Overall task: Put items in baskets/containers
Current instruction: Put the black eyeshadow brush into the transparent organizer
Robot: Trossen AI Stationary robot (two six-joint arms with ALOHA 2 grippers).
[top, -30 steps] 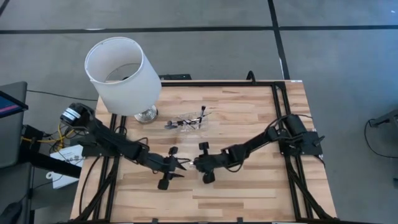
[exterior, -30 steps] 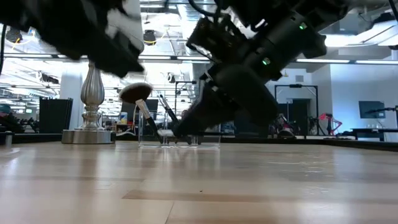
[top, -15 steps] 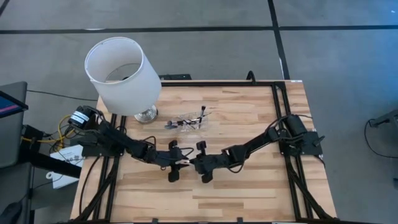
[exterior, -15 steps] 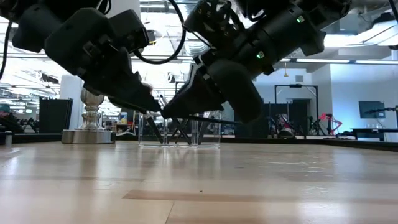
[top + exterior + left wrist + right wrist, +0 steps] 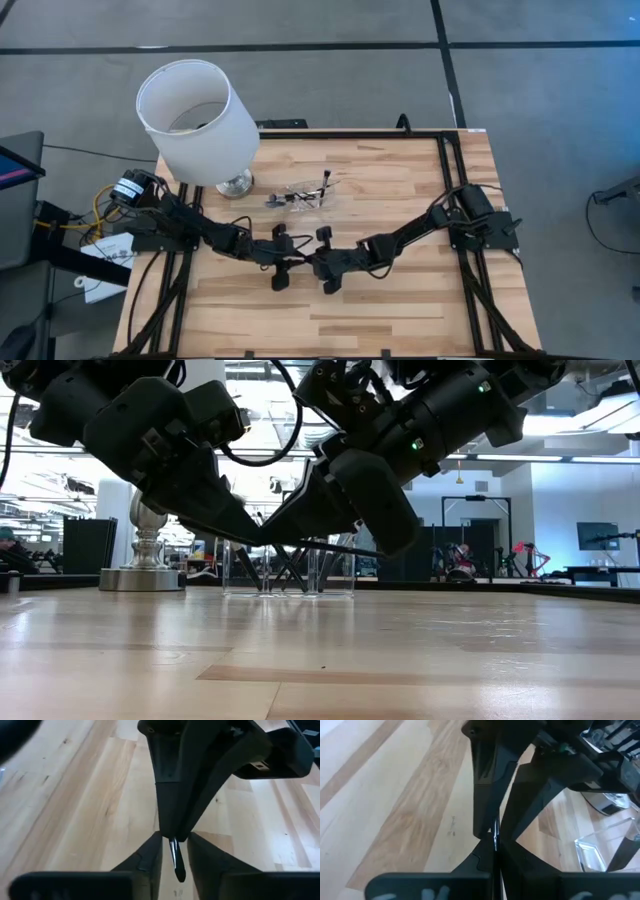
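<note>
A slim black makeup brush [image 5: 345, 548] is level above the table's middle, between my two grippers. My right gripper [image 5: 308, 262] [image 5: 495, 847] is shut on it. My left gripper [image 5: 296, 262] [image 5: 175, 845] faces it tip to tip, open, with a finger on each side of the brush's free end [image 5: 176, 865] without plainly touching. The clear holder [image 5: 305, 197] [image 5: 290, 572] stands on the table behind them with several brushes in it. My right gripper pinches the brush [image 5: 495, 836] between its two fingertips, near the end that points toward the left arm. The fingers slant down from the table's right side. The brush is lifted clear and level, and its long part [image 5: 370, 550] runs back under the gripper.
A big white lampshade [image 5: 195, 120] on a silver base [image 5: 145, 575] stands at the table's far left, beside the holder. Bare wood shows in front of the grippers, toward the near edge [image 5: 320, 330]. A black frame [image 5: 445, 190] borders the table's right side.
My left gripper has moved toward the table's right and somewhat toward the far edge. It now faces the right gripper with its fingers around the brush's end. My right gripper has shifted a little toward the table's left, still holding the brush.
</note>
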